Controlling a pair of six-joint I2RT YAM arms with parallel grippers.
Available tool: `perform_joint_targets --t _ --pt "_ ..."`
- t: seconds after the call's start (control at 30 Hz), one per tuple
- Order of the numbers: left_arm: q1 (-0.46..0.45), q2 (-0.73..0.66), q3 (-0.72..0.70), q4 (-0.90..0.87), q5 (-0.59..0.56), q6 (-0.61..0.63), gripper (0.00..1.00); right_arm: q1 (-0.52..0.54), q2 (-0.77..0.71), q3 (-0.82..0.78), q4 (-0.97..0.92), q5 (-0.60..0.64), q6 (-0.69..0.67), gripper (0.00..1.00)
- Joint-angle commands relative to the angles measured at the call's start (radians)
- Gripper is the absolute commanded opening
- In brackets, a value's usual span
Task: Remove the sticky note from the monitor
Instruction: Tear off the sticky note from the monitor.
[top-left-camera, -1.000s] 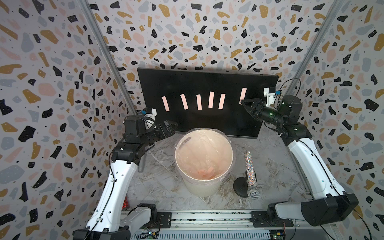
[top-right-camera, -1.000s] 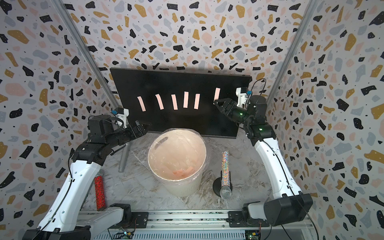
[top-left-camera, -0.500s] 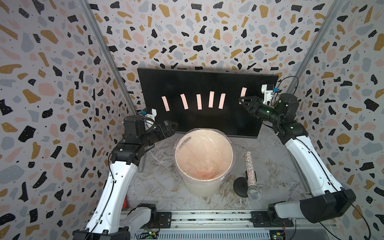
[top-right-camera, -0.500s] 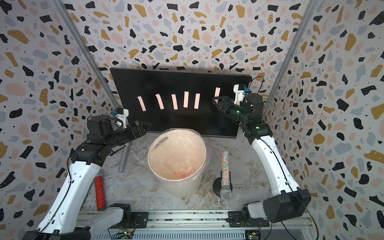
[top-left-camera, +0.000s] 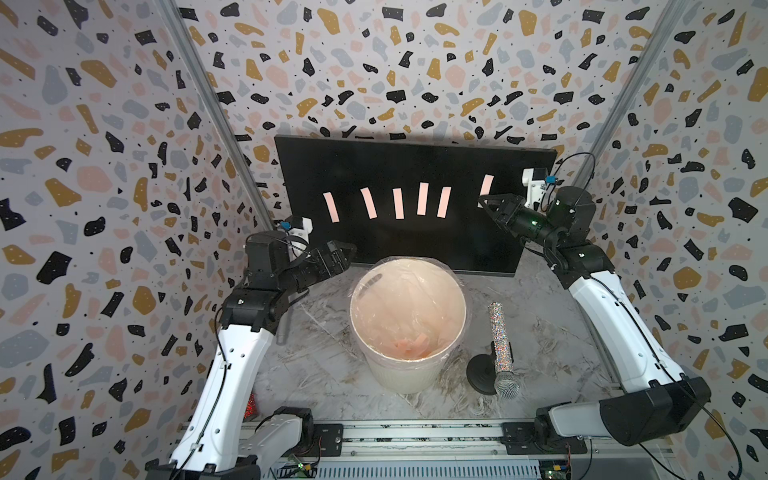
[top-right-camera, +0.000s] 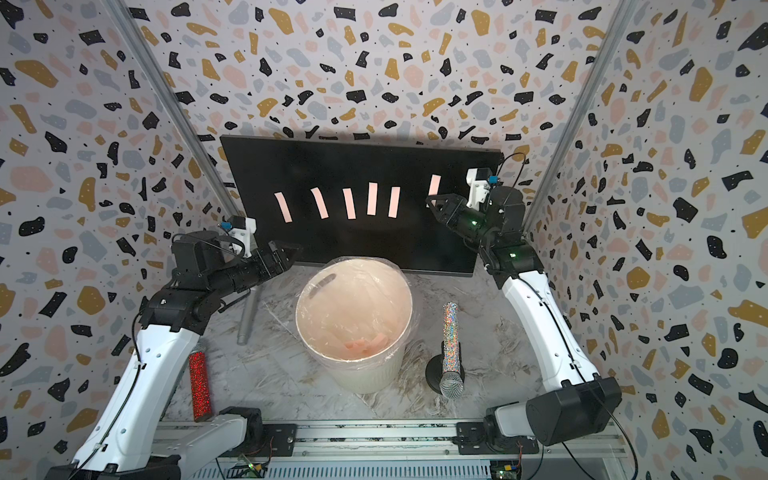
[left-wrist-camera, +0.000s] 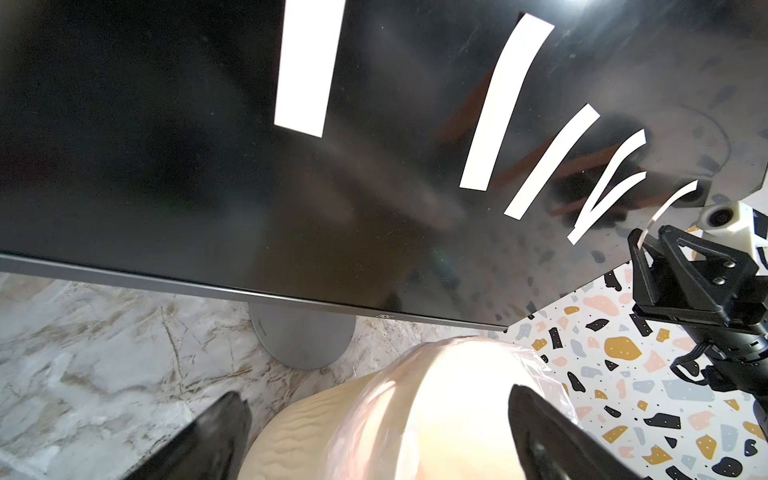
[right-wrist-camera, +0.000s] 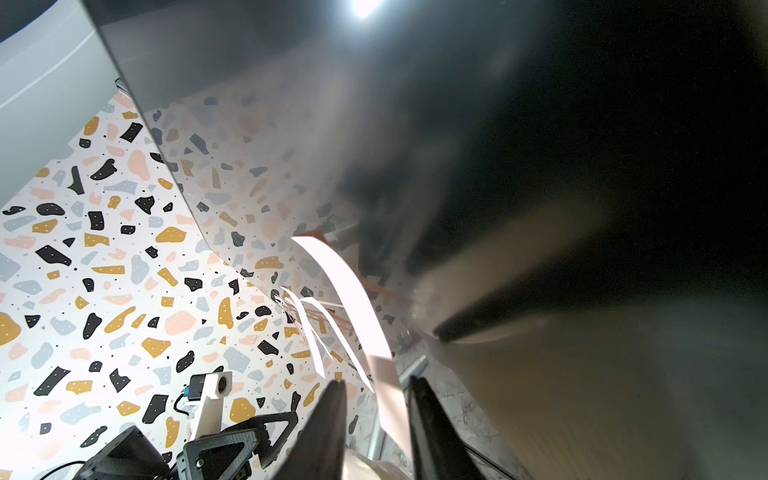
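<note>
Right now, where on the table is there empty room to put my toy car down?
Bare tabletop lies between the sparkly microphone and the right arm, and between the grey rod and the white bin. It looks tight between bin and monitor, and between bin and microphone.

Overhead stereo pair, two close wrist cameras.
Both top views look down from high over the front rail (top-left-camera: 415, 434) and share the whole booth, monitor (top-left-camera: 395, 166) and white bin (top-left-camera: 401, 376) included. The left wrist camera, close below the screen, faces across it to the right gripper (left-wrist-camera: 646, 239). The right wrist camera, nearly against the screen, faces back at the left gripper (right-wrist-camera: 249, 440).
</note>
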Motion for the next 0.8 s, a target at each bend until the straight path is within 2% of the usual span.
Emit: perform_joint_targets --t 0.0,0.13,0.23,0.77 --pt "-0.005 -0.02 0.015 0.04 0.014 0.001 0.99 0.001 -0.019 0.017 -0.015 0.023 0.009 0.19" --pt "-0.005 -0.02 0.015 0.04 0.016 -0.001 0.99 0.001 -0.022 0.011 -0.016 0.018 0.015 0.06" --pt "-0.005 -0.022 0.014 0.04 0.017 -0.001 0.99 0.001 -0.027 0.006 -0.016 0.014 0.016 0.0" --pt "-0.005 -0.018 0.007 0.042 0.013 -0.007 0.99 0.007 -0.076 -0.051 -0.054 -0.037 0.006 0.0"
